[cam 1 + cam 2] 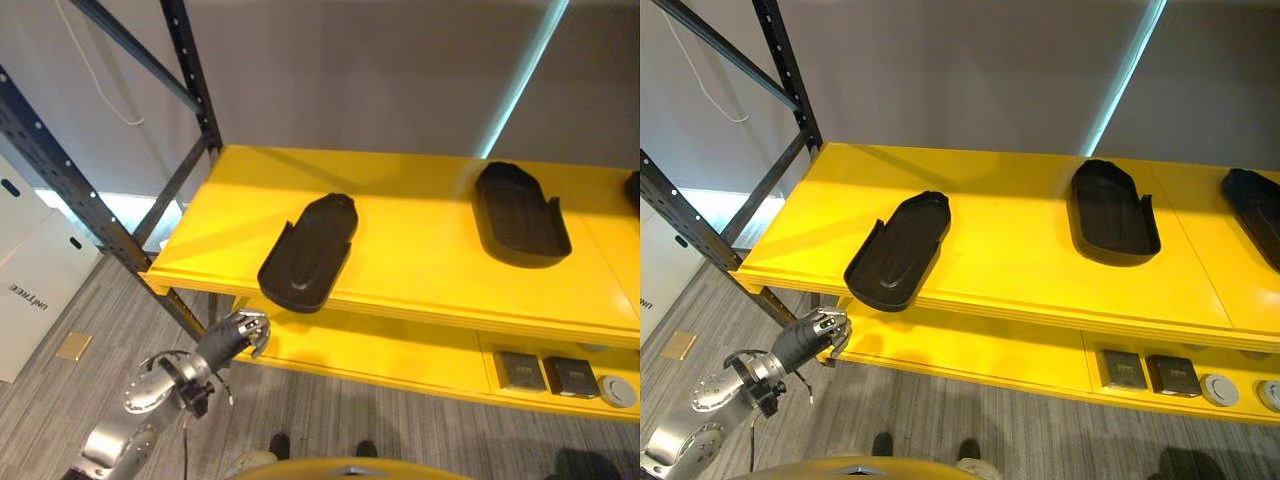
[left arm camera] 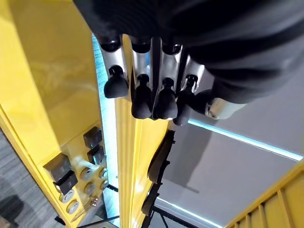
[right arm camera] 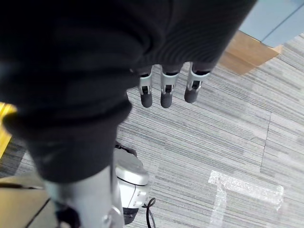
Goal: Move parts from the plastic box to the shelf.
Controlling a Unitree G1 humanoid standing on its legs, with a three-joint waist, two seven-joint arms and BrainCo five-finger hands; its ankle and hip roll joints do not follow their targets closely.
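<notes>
Lowest and closest in the head views, the left hand (image 1: 238,333) hangs just below the front left corner of the yellow shelf (image 1: 420,260), its fingers (image 2: 142,97) loosely curled together and holding nothing, their dark tips close to the shelf's front edge. On the top board lies a black tray-shaped part (image 1: 310,250), near the front left, with its rounded end slightly overhanging the edge. A second black part (image 1: 520,212) of the same shape rests farther back and to the right, well apart from the first, and a third part (image 1: 1255,225) shows at the right margin. On the lower board (image 1: 1040,355), toward the right, sit two small dark square pieces (image 1: 1148,372) and grey round discs (image 1: 1220,389) beside them. Over the grey carpet floor (image 3: 213,142) the right hand (image 3: 166,88) hangs with its fingers relaxed and empty
</notes>
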